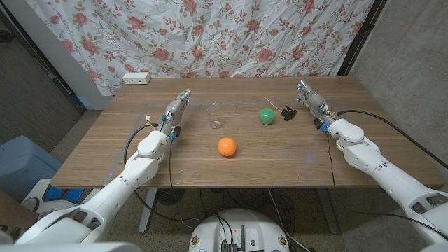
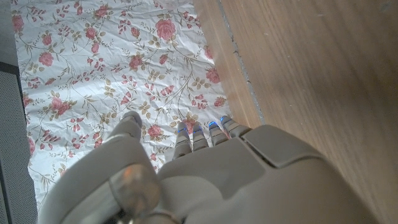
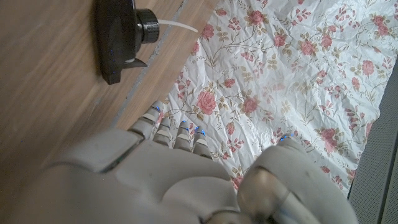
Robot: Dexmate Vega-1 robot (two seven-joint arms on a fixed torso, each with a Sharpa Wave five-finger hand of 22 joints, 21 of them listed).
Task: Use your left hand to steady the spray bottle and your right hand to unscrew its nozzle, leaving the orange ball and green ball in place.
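In the head view, the clear plastic spray bottle (image 1: 215, 116) stands on the wooden table (image 1: 280, 157) behind the orange ball (image 1: 226, 146). The black nozzle (image 1: 288, 111) lies beside the green ball (image 1: 266, 115). The left hand (image 1: 176, 110) and right hand (image 1: 309, 99) hold nothing, fingers released. In the right wrist view, the nozzle (image 3: 121, 37) lies just beyond the fingers (image 3: 163, 127).

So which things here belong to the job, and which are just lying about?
Job: clear spray bottle, black nozzle lying detached, left hand, right hand.
Lying about: orange ball, green ball, white power strip.
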